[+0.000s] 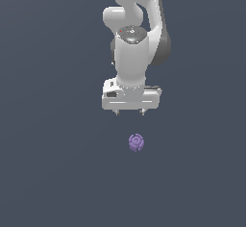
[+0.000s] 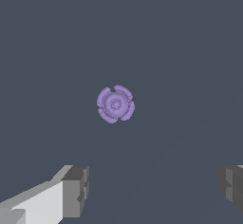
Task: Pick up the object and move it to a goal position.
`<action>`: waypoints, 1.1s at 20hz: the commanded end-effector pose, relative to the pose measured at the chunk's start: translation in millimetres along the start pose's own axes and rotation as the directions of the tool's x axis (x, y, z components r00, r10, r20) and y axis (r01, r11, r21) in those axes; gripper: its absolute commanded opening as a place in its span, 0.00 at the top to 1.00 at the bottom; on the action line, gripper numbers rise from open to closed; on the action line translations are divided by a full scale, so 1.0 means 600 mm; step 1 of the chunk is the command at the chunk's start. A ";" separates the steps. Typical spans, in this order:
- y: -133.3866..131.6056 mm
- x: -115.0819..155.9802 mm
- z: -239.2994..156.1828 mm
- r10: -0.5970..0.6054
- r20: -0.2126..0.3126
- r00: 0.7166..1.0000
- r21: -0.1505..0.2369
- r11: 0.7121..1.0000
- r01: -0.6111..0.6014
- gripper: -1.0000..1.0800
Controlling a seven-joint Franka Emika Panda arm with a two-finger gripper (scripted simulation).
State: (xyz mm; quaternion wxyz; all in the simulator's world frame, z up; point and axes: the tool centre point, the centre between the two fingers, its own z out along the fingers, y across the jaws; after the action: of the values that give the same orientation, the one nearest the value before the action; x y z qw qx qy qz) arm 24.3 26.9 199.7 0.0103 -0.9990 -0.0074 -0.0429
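White gripper [image 1: 129, 111] spread wide (empty, touching nothing), purple object [image 1: 136, 142] lying apart on the grey floor [image 1: 48, 163]

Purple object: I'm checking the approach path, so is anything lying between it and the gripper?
Nothing: bare grey floor separates the gripper from the purple object in both views.

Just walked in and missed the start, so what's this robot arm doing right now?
A white robot arm is set to pick up a tiny purple knobbly object from a plain dark surface. Its gripper is open and holds nothing. In the wrist view the object lies apart from both fingertips, not between them. The pickup has not happened yet.
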 end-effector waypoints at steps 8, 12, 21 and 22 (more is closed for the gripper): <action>-0.031 0.009 -0.003 -0.053 -0.009 0.999 0.002 0.999 0.053 0.04; -0.040 0.011 -0.003 -0.068 -0.011 0.998 0.002 0.998 0.068 0.04; -0.039 0.016 0.006 -0.073 -0.006 0.997 0.001 0.997 0.073 0.04; -0.040 0.018 0.010 -0.076 -0.003 0.997 0.001 0.997 0.076 0.04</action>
State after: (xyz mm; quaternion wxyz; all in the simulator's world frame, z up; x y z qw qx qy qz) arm 33.5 50.6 198.3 0.0094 -0.9979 -0.0435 -0.0465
